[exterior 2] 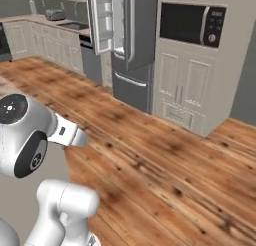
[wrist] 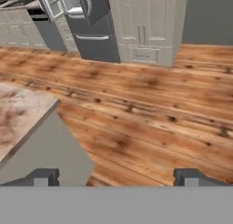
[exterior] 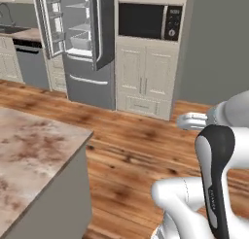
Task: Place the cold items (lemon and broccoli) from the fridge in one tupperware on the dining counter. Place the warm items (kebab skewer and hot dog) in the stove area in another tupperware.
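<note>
Claw (wrist: 116, 177): tips set wide apart, nothing between them, hanging over bare wood floor (wrist: 150, 114). Fridge (exterior: 85, 43) stands across the floor against the far wall, well apart from the arm; doors swung open, white shelves showing; contents too small to tell. Beside it, cream cabinet (exterior: 143, 77) with a black microwave (exterior: 148, 20) above. Corner of the beige marble dining counter (exterior: 34, 150) sits at near left, its visible top bare
</note>
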